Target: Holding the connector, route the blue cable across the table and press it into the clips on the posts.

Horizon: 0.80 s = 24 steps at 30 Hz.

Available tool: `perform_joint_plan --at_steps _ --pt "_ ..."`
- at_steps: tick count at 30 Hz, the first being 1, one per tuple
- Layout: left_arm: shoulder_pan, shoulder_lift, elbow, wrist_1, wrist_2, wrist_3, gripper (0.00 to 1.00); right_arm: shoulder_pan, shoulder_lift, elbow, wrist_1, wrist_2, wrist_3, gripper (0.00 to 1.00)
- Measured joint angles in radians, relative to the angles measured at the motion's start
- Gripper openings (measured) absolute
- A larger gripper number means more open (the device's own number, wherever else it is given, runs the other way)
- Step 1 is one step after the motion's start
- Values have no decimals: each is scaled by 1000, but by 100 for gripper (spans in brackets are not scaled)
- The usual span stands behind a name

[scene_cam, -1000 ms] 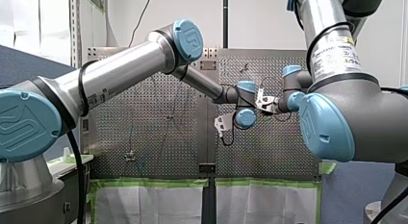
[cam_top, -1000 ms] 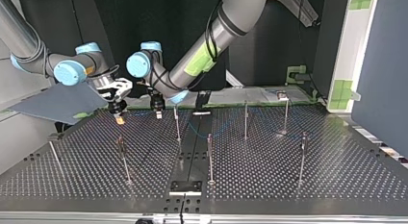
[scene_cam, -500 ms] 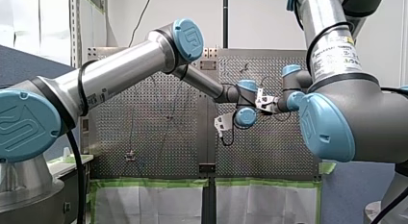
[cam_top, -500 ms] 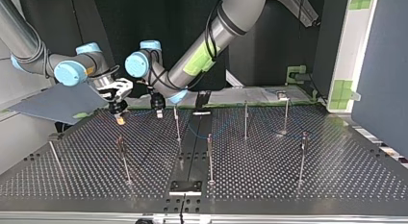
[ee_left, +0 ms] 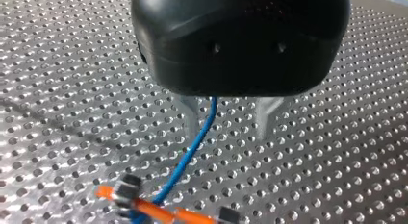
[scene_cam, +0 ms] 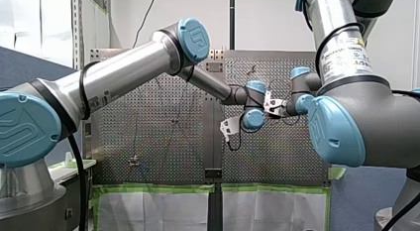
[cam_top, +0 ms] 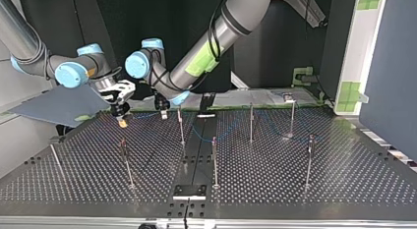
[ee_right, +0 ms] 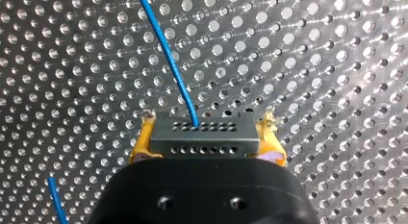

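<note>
Right wrist view answers the first part of the task. My right gripper (ee_right: pixel 203 144) pinches the grey connector (ee_right: pixel 202 131) between its yellow pads (ee_right: pixel 142 140). The blue cable (ee_right: pixel 168 65) leaves the connector and runs ahead over the perforated table (ee_right: pixel 337 65). So the holding of the connector is done.

In the left wrist view my left gripper (ee_left: pixel 227 133) hangs close above the table with its metal fingers (ee_left: pixel 191 116) spread apart. The cable passes down between them, close beside one finger, and goes on to an orange clip on a post just ahead. The fingers do not squeeze it. I judge that they serve as a loose guide, or are placed for taking the cable.

In the top view both grippers are near each other at the far edge of the table, in the view's left half, beside one of the posts (cam_top: pixel 181 126). The rest of the cable is a thin blue line that lies low on the table among the other posts, toward the view's right. The clips (cam_top: pixel 310 138) are too small to read, but the left wrist view shows the cable lifted to the orange clip at the head of a post. My judgement is that the routing is already under way. Carrying the cable further across the table and pressing it into further clips are left to do.
</note>
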Motion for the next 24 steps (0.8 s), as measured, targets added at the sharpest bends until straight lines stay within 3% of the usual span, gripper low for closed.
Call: perform_joint_plan --at_steps 1,2,3,5,6,8,19,24 --pt "-1 0 1 -2 -9 0 38 0 0 0 0 0 0 0" --pt "-2 1 2 -3 -17 0 26 0 0 0 0 0 0 0" --pt "-3 1 2 -4 -25 0 26 0 0 0 0 0 0 0" --pt "-5 1 3 -4 -40 0 14 0 0 0 0 0 0 0" --pt "-5 1 3 -4 -44 0 14 0 0 0 0 0 0 0" --pt "-6 1 4 -3 -50 0 0 0 0 0 0 0 0 0" --pt "-9 7 12 -8 -55 -4 0 3 0 -4 1 1 5 0" --pt "-14 35 13 -17 -57 -6 0 6 -4 -34 27 2 -1 0"
